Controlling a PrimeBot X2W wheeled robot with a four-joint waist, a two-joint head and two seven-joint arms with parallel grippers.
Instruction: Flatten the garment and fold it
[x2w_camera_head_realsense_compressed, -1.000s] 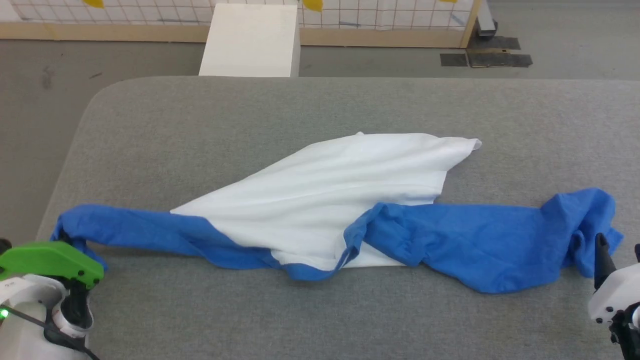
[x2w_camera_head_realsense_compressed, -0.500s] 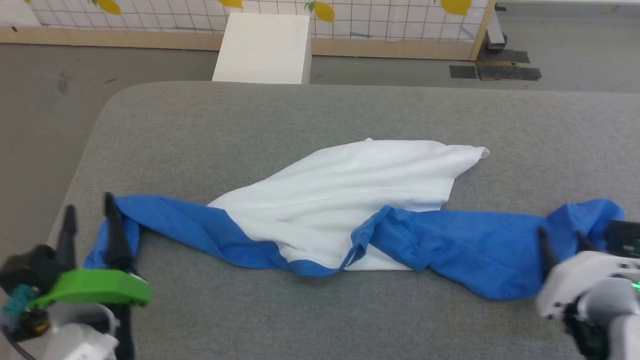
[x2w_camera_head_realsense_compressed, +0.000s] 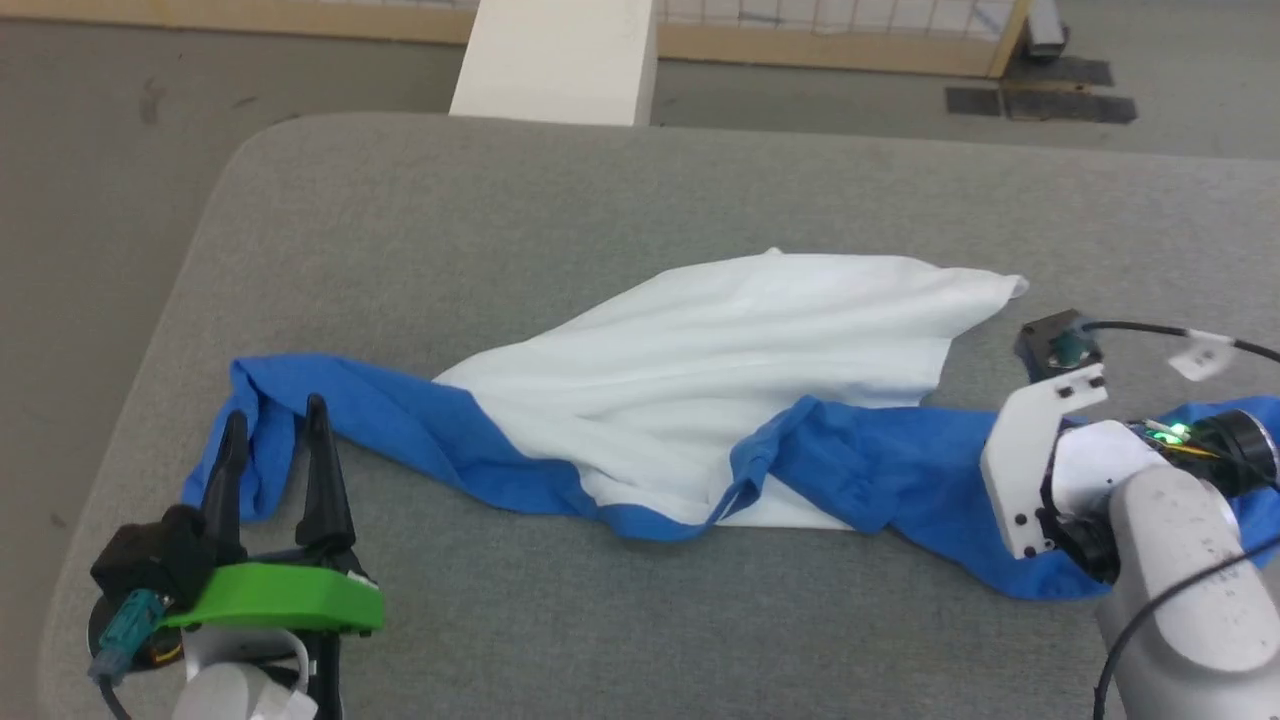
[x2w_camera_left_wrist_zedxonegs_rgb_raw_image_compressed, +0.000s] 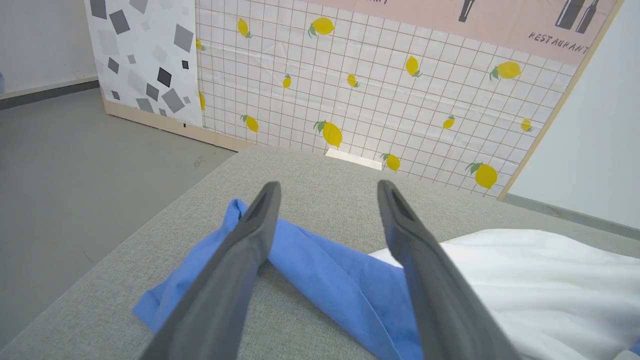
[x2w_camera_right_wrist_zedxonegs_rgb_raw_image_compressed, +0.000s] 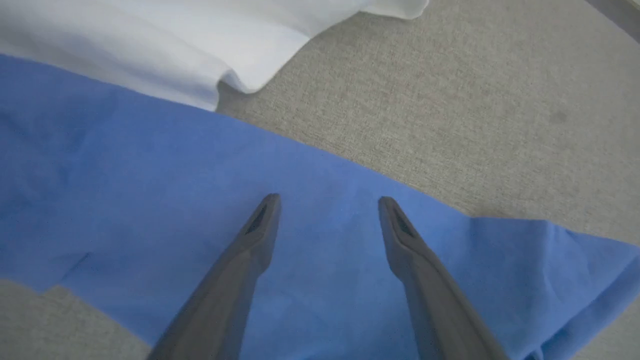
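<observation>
- Nearest the robot, the left hand (x2w_camera_head_realsense_compressed: 275, 412) has its fingers spread wide with nothing between them. It hangs just at the bunched cuff of the left sleeve (x2w_camera_head_realsense_compressed: 400, 420).
- Over on the other side, the right hand (x2w_camera_right_wrist_zedxonegs_rgb_raw_image_compressed: 328, 197) is released too. Its fingers are parted above the right sleeve (x2w_camera_head_realsense_compressed: 900, 470), with blue cloth under both tips and no pinch that I can make out.
- The garment (x2w_camera_head_realsense_compressed: 760, 340) lies mid-desk, nearer the front edge, loose on the grey desk (x2w_camera_head_realsense_compressed: 500, 200).
- Its long axis runs left to right: the two blue sleeves are strung out in one rough line across the front.
- The blue neckline trim (x2w_camera_head_realsense_compressed: 740, 490) faces the robot. The white body fans away behind it, and its far corner (x2w_camera_head_realsense_compressed: 1010, 285) points far-right.
- Progress looks early to me. The sleeves are stretched out, but the body is skewed and rippled, the right sleeve is rumpled and the left cuff is doubled over.
- Left to do, by my reading: square the body flat, smooth both sleeves, then make every fold.
- Beyond the desk stands a white box (x2w_camera_head_realsense_compressed: 560, 60) on the floor.
</observation>
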